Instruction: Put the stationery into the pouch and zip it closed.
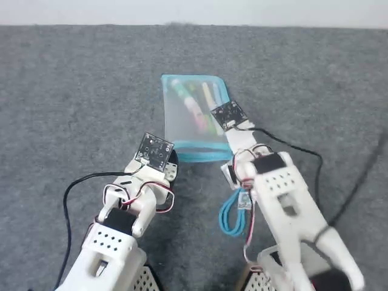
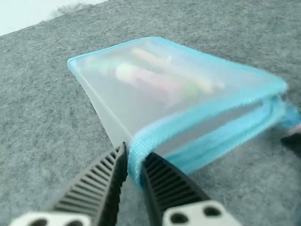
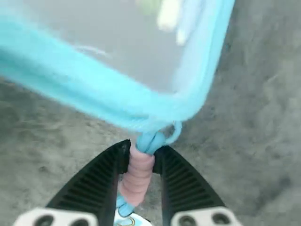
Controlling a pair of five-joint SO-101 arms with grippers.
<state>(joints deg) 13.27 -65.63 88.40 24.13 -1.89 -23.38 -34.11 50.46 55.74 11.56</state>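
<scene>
Left gripper (image 2: 135, 156) is pinching the near blue-trimmed corner of the pouch (image 2: 178, 94), jaws clamping tight on the edge. Right gripper (image 3: 141, 149) is holding the pink zipper pull (image 3: 137, 178) at the other near corner, jaws squeezing it. Pouch is tilted with its near edge held up off the grey table (image 1: 73, 91) just ahead of both arms. Stationery (image 1: 200, 109) is sitting inside, showing through the translucent side.

Grey felt-like mat (image 1: 73, 91) covers the table, meeting a pale wall (image 1: 194, 11) behind.
</scene>
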